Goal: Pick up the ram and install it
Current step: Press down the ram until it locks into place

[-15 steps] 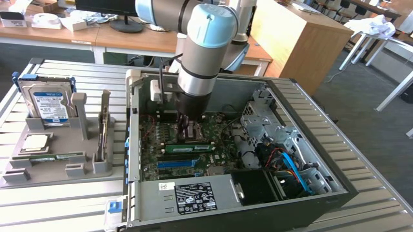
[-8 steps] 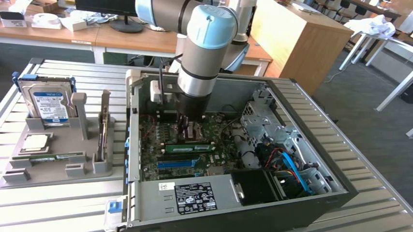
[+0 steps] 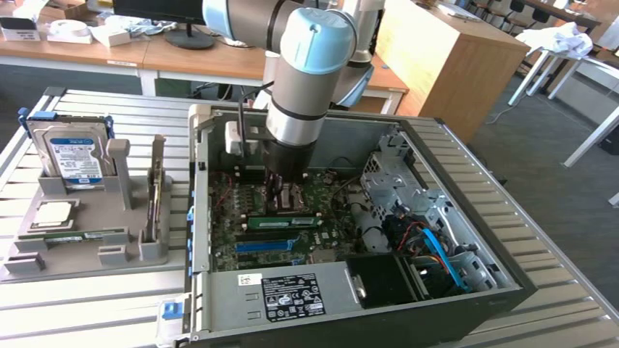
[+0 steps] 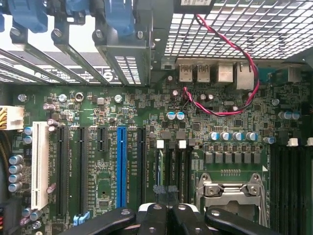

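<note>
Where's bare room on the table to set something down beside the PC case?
Bare slats lie in front of the grey holder tray, and more on the exterior view's right of the case. Crowded: the tray holds a hard drive and a ram stick; the arm reaches into the case.

gray carpet floor (image 3: pixel 541 145) all around, long wooden desk (image 3: pixel 126 54) along the back with a monitor stand (image 3: pixel 188 36) on it, big wooden cabinet (image 3: pixel 450 54) next to it, white table legs (image 3: pixel 595 134) off on the exterior view's right
</note>
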Tool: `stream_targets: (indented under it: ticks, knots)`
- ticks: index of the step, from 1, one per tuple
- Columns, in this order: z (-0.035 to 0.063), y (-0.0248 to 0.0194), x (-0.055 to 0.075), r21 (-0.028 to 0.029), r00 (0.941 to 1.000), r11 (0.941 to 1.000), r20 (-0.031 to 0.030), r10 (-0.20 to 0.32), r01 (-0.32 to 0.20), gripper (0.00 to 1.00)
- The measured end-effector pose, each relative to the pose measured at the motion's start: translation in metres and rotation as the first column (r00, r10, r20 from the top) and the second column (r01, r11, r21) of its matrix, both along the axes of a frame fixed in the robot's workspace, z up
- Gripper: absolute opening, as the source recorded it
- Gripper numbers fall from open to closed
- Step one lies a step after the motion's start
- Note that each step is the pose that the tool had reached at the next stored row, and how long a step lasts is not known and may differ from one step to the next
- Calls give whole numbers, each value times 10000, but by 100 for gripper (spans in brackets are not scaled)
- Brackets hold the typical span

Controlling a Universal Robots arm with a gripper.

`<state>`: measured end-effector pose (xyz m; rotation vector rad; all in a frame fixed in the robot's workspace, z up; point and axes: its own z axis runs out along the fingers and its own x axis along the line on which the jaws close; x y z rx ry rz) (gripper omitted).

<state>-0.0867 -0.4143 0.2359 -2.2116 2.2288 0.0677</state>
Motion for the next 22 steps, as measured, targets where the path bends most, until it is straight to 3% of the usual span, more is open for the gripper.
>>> stream_targets:
  ticks: [22]
  knots:
    - [-84,0,0,0,10000,10000,0,0,0,10]
